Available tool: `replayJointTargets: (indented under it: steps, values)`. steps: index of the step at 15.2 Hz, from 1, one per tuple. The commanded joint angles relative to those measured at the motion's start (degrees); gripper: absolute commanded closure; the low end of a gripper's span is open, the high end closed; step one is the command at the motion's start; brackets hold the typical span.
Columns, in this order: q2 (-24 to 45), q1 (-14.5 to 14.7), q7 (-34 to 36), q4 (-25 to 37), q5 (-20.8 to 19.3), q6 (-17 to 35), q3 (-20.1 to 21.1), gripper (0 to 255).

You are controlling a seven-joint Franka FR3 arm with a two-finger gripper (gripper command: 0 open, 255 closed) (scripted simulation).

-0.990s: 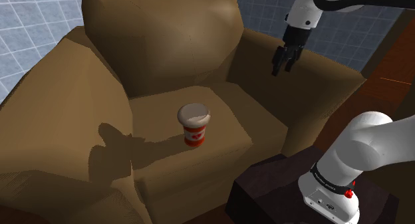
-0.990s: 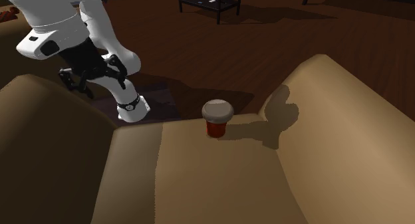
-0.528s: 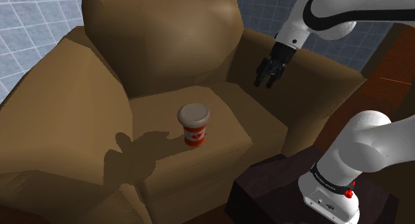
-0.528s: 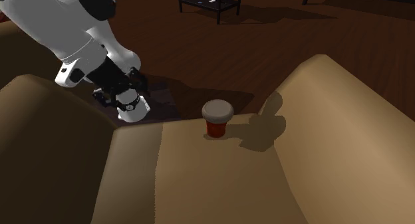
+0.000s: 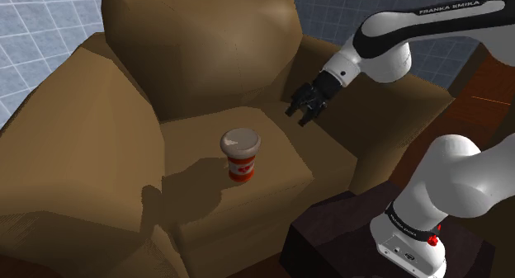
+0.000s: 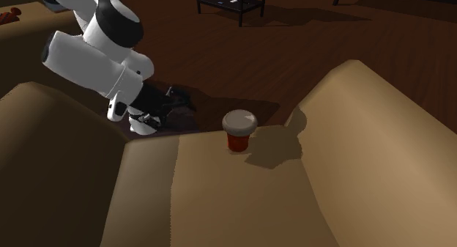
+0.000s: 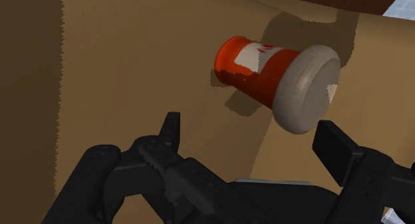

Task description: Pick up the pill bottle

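Observation:
The pill bottle [image 5: 241, 157] is red with a white label and a wide pale grey cap. It stands upright on the seat cushion of a brown armchair [image 5: 198, 62]. My black gripper [image 5: 302, 113] hangs above the seat's edge by the armrest on the shoulder view's right, apart from the bottle. From the second exterior view the bottle [image 6: 239, 130] sits near the seat's front edge, with the gripper [image 6: 178, 100] off to its left. In the wrist view the bottle [image 7: 273, 76] lies just ahead of the open gripper [image 7: 253, 139], whose fingers stand wide apart and empty.
High brown armrests [image 5: 380, 111] flank the seat and a tall backrest [image 5: 210, 45] rises behind it. My dark stand [image 5: 363, 243] sits at the armchair's front corner. Dark wooden floor [image 6: 293, 55] and a black low table [image 6: 231, 2] lie beyond.
The arm has swung down and toward the shoulder view's left, bringing the gripper closer to the bottle. Its shadow has slid across the seat. The bottle has not moved.

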Motion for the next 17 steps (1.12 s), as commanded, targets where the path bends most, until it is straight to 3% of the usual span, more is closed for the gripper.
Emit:
replayJointTargets:
  steps: [1, 5, 8, 17]
  values:
    - [2.41, 4.06, -4.15, -0.82, 8.57, 5.06, -1.04, 0]
    - [8.3, 12.61, -15.7, 0.61, 27.33, 11.25, -3.89, 0]
    - [13.23, 17.76, -25.91, 3.38, 42.37, 12.04, -5.83, 0]
    - [17.84, 18.33, -34.44, 2.37, 48.8, 11.02, -6.88, 0]
